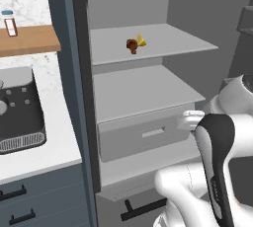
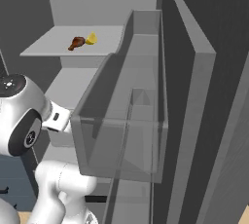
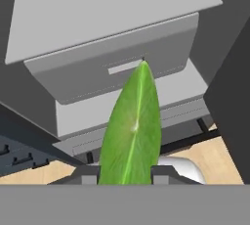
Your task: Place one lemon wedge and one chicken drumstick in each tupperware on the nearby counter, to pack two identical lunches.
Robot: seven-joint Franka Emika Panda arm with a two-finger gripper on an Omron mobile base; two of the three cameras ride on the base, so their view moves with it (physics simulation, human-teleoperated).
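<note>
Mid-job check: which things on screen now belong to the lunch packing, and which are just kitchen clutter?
Job things:
- green lemon wedge, held between the fingers
- yellow lemon wedge, on the upper fridge shelf
- dark reddish-brown chicken drumstick, beside it on that shelf

Just lying about:
- dark appliance on the white counter
- small jar on the wooden shelf
- fridge drawer
</note>
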